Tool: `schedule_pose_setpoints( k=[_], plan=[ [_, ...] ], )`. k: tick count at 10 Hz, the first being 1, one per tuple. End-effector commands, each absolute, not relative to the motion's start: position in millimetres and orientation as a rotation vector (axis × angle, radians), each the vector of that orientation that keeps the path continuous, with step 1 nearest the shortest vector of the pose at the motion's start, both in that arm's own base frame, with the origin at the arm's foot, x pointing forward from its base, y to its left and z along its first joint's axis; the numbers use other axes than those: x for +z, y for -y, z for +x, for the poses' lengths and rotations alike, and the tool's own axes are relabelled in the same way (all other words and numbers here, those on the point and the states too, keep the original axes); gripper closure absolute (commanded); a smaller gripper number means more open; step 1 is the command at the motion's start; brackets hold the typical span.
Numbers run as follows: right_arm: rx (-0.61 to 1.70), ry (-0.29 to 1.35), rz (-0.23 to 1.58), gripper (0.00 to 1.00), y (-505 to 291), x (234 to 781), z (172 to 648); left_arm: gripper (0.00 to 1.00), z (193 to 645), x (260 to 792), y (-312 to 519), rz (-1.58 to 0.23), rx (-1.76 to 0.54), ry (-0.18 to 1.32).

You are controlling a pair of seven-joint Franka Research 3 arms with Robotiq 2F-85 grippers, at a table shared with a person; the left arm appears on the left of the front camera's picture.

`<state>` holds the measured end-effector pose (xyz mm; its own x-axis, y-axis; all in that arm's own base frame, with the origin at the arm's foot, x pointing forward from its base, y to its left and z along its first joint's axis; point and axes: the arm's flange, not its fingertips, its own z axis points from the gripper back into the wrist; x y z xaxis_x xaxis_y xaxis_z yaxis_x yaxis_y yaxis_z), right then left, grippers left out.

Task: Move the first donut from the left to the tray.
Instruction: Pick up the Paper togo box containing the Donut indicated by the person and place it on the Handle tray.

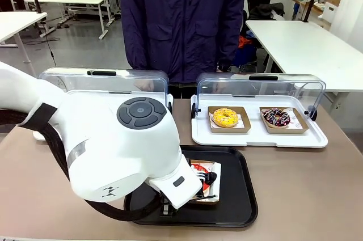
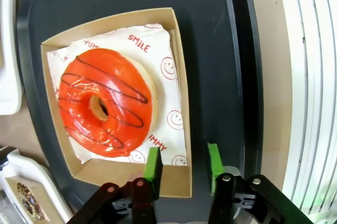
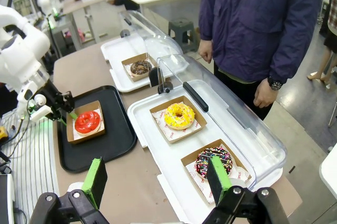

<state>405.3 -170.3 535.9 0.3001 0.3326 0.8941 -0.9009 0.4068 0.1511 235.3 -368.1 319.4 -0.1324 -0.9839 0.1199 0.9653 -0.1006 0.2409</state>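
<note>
We see the brown bench (image 1: 317, 195) spanning the lower half of the front frame, with a person (image 1: 181, 20) in a dark blue jacket standing at its far side, top centre. Our left arm (image 1: 108, 150) fills the lower left of that frame. Below centre lies the black tray (image 1: 241, 195), and the red-glazed donut (image 2: 105, 103) rests on it in its brown cardboard holder (image 2: 176, 179) on white printed paper. At centre right of the front frame a white tray with a clear lid (image 1: 258, 133) carries a yellow donut (image 1: 225, 117) and a dark sprinkled donut (image 1: 277, 117). In the left wrist frame our left hand (image 2: 183, 162) stands partly open at bottom centre, one green pad (image 2: 152, 163) touching the holder's near wall, the other over bare tray, gripping nothing. In the right wrist frame our right hand (image 3: 158, 176) hangs wide open and empty at the bottom, above the bench.
</note>
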Motion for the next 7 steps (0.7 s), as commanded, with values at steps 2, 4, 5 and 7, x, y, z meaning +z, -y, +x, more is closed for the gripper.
schedule_pose_setpoints(
  k=[2, 4, 5, 7],
  plan=[
    [0.942, 0.93, 0.759, 0.0, 168.6, 538.5, 406.0, 0.0, 220.7, 363.2, 347.6, 0.075, -1.644, 0.321],
    [0.942, 0.93, 0.759, 0.0, 168.6, 538.5, 406.0, 0.0, 222.4, 397.1, 357.9, 0.07, -1.654, 0.323],
    [0.942, 0.93, 0.759, 0.0, 168.6, 538.5, 406.0, 0.0, 224.6, 410.3, 360.6, 0.078, -1.659, 0.322],
    [0.942, 0.93, 0.759, 0.0, 168.6, 538.5, 406.0, 0.0, 233.4, 419.7, 362.6, 0.036, -1.651, 0.289]
  ],
)
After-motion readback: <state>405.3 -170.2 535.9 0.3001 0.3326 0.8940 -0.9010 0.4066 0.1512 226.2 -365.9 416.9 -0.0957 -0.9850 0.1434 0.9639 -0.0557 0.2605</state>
